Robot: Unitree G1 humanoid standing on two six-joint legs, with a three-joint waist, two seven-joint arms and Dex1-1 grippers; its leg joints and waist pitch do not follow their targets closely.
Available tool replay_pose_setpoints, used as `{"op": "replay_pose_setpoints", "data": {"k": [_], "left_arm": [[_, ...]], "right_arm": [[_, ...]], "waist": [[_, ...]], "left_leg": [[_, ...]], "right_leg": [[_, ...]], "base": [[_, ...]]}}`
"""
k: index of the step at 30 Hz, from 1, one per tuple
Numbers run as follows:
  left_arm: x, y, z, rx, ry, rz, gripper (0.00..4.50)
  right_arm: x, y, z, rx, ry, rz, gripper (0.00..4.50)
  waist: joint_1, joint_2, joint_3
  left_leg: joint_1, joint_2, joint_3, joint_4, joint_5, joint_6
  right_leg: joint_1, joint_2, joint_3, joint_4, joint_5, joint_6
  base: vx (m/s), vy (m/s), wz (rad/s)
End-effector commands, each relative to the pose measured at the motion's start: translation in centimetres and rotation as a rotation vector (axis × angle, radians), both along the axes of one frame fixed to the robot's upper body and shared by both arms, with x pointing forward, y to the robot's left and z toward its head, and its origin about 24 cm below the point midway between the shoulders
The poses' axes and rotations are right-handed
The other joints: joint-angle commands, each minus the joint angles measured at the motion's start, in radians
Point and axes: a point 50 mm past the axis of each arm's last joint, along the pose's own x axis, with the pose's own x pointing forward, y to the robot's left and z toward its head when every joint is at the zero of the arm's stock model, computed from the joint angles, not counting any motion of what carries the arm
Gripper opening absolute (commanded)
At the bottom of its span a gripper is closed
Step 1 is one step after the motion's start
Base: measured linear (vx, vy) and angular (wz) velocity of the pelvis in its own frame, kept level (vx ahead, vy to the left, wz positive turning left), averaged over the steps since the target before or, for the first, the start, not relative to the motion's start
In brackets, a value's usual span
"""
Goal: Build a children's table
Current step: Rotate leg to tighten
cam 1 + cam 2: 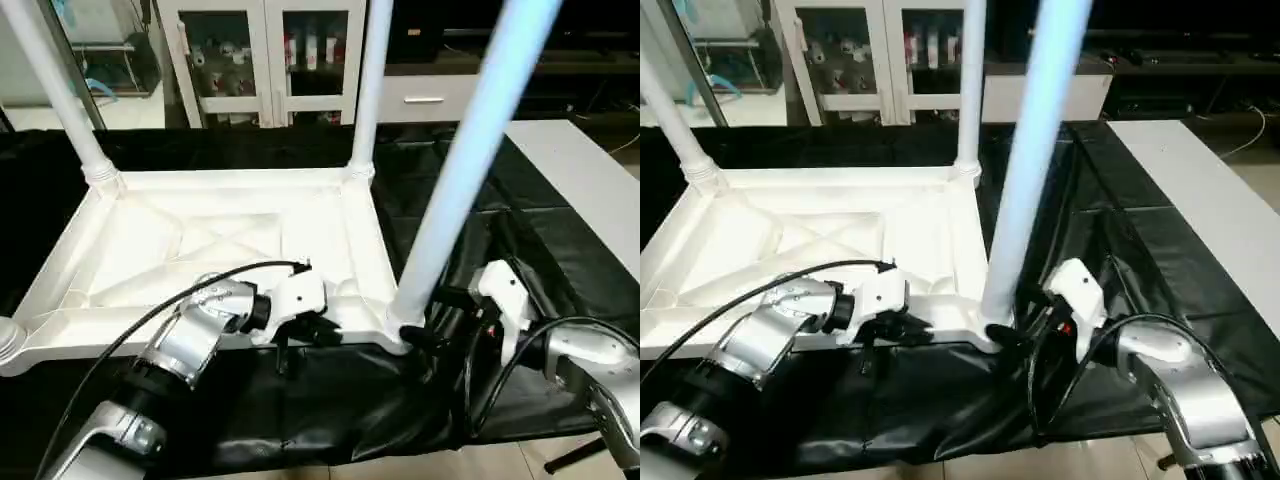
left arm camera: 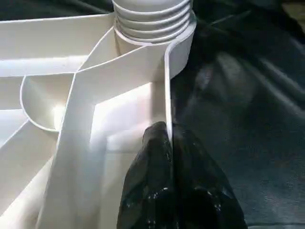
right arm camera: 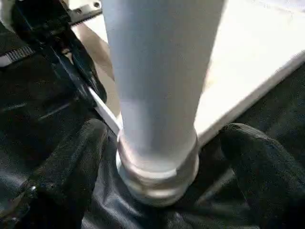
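An upturned white table top (image 1: 230, 250) on black sheeting (image 1: 560, 250) is pinched at its near rim by the left gripper (image 2: 169, 143), while the near-right leg (image 1: 470, 170), loosely flanked by the parted right gripper (image 3: 162, 157), could be tipped if nudged.

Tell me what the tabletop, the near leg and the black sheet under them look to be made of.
Tabletop: likely moulded plastic, glossy white, with thin cast ribs crossing its underside.
Near leg: probably the same plastic, smooth and slightly shiny, with moulded thread rings at its base.
Black sheet: seemingly thin plastic film or coated fabric; it wrinkles and glints.
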Motion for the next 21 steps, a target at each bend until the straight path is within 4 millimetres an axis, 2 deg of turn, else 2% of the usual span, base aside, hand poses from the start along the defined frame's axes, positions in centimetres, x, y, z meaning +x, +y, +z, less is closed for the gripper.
{"op": "replay_pose_setpoints", "data": {"k": [1, 3, 4, 6, 8, 15, 17, 18, 20, 21], "left_arm": [[-0.8, -0.2, -0.8, 0.001, 0.05, -0.025, 0.0], [-0.9, -0.1, -0.6, 0.008, 0.044, -0.03, 0.0], [-0.8, -0.1, -0.4, 0.013, 0.041, -0.035, 0.0], [-0.8, -0.2, -0.3, 0.017, 0.039, -0.038, 0.0], [-0.8, -0.2, -0.2, 0.021, 0.04, -0.036, 0.0], [-0.9, -0.2, -0.1, 0.027, 0.045, -0.037, 0.0], [-0.9, -0.1, -0.1, 0.03, 0.047, -0.035, 0.0], [-0.8, -0.1, -0.2, 0.031, 0.051, -0.036, 0.0], [-0.8, 0.1, -0.1, 0.035, 0.05, -0.036, 0.0], [-0.7, 0.1, -0.1, 0.036, 0.051, -0.036, 0.0]], "right_arm": [[0.2, 0.1, -0.1, -0.025, -0.012, 0.033, 4.37], [0.4, 0.2, -0.5, -0.076, -0.016, 0.064, 4.37], [0.5, 0.4, -0.7, -0.086, -0.014, 0.085, 4.37], [0.7, 0.5, -0.8, -0.089, -0.01, 0.098, 4.37], [0.8, 0.6, -0.9, -0.099, -0.01, 0.109, 4.37], [1.2, 0.9, -1.0, -0.053, -0.007, 0.098, 4.37], [1.2, 1.1, -1.1, -0.045, -0.004, 0.102, 4.12], [1.2, 1.2, -1.2, -0.04, -0.002, 0.101, 4.0], [1.3, 1.3, -1.3, -0.033, 0.002, 0.102, 3.92], [1.3, 1.4, -1.3, -0.033, 0.003, 0.106, 3.77]], "waist": [[0.003, -0.026, -0.056], [0.002, -0.023, -0.055], [0.001, -0.027, -0.056], [0.003, -0.023, -0.057], [0.002, -0.025, -0.058], [0.001, -0.021, -0.06], [0.001, -0.02, -0.06], [0.002, -0.012, -0.06], [0.001, -0.015, -0.059], [0.001, -0.012, -0.06]], "left_leg": [[-0.001, 0.054, -0.025, -0.069, -0.117, 0.087], [-0.001, 0.053, -0.025, -0.07, -0.119, 0.082], [-0.001, 0.053, -0.024, -0.069, -0.119, 0.08], [-0.001, 0.052, -0.024, -0.068, -0.112, 0.084], [-0.001, 0.052, -0.024, -0.068, -0.105, 0.09], [0.001, 0.053, -0.024, -0.066, -0.096, 0.096], [0.0, 0.053, -0.023, -0.065, -0.09, 0.099], [0.001, 0.052, -0.024, -0.065, -0.095, 0.096], [0.001, 0.052, -0.024, -0.066, -0.108, 0.091], [0.002, 0.052, -0.024, -0.067, -0.114, 0.087]], "right_leg": [[0.043, -0.072, 0.059, -0.074, -0.277, -0.183], [0.044, -0.071, 0.059, -0.073, -0.266, -0.192], [0.045, -0.07, 0.059, -0.073, -0.258, -0.194], [0.047, -0.07, 0.061, -0.07, -0.228, -0.205], [0.048, -0.069, 0.06, -0.066, -0.202, -0.214], [0.05, -0.068, 0.061, -0.061, -0.155, -0.243], [0.05, -0.068, 0.061, -0.059, -0.138, -0.251], [0.051, -0.066, 0.06, -0.06, -0.136, -0.253], [0.052, -0.066, 0.06, -0.061, -0.142, -0.254], [0.052, -0.067, 0.06, -0.061, -0.147, -0.253]], "base": [[0.0, 0.0, 0.0], [0.0, 0.0, 0.0], [0.0, 0.0, 0.0], [0.0, 0.0, 0.0], [0.0, 0.0, 0.0], [0.0, 0.0, 0.0], [0.0, 0.0, 0.0], [0.0, 0.0, 0.0], [0.0, 0.0, 0.0], [0.0, 0.0, 0.0]]}}
